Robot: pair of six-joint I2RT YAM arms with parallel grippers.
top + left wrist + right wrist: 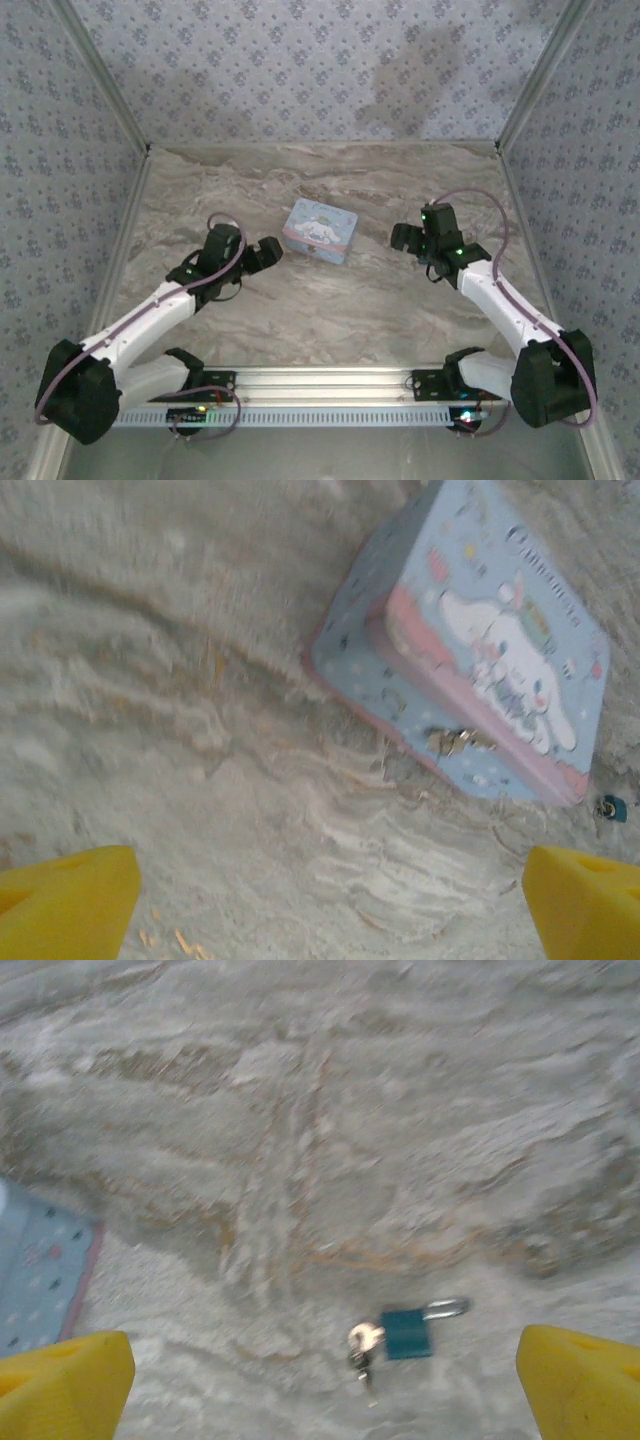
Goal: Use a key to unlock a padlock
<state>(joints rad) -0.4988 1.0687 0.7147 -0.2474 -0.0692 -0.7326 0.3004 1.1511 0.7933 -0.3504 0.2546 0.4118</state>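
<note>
A small teal padlock (pixel 407 1332) lies flat on the marble table, its silver shackle (pixel 445 1308) pointing right. A brass-headed key (pixel 364 1340) rests against the end opposite the shackle, with a ring and a second small key trailing below it. Blur hides whether the shackle is sprung. My right gripper (pixel 320 1395) hovers above it, open, yellow fingertips (pixel 580 1380) wide apart with nothing between them. My left gripper (pixel 325 915) is open too, over bare table. In the left wrist view the padlock (pixel 612 807) shows as a dark speck at the right edge.
A pale blue cartoon tin (pixel 320 229) with a pink rim sits mid-table between the two grippers, its small metal latch (pixel 455 742) facing the left arm. Patterned walls (pixel 90 150) close off the left, right and back. The arm bases stand on the rail (pixel 330 385) at the near edge.
</note>
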